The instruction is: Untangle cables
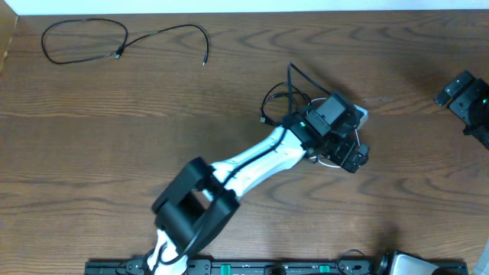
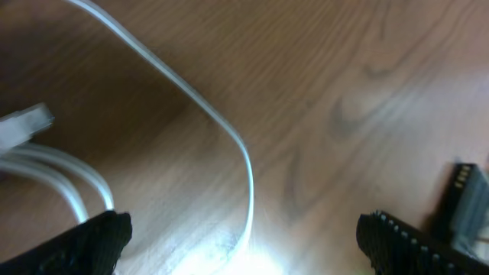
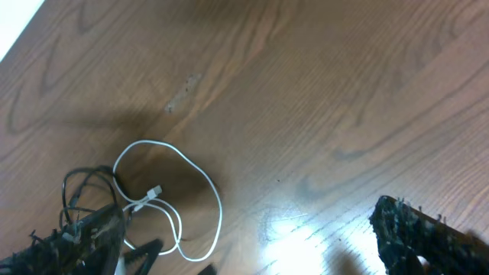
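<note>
One black cable (image 1: 84, 42) lies spread out alone at the far left of the table. A second black cable (image 1: 284, 98) is bunched at mid-table and touches the white cable (image 1: 327, 163), which is mostly hidden under my left gripper (image 1: 348, 151). In the left wrist view the white cable (image 2: 229, 130) runs down between the open jaws (image 2: 244, 248), close to the table; its plug (image 2: 27, 122) is at the left. My right gripper (image 1: 466, 95) is open and empty at the far right. Its view shows the white loop (image 3: 206, 191) and the black bunch (image 3: 76, 187) at the left.
The wooden table (image 1: 114, 153) carries only the cables. My left arm (image 1: 244, 164) stretches diagonally from the front edge to mid-table. The back table edge (image 1: 229, 9) meets a white wall. A base rail (image 1: 267, 267) runs along the front.
</note>
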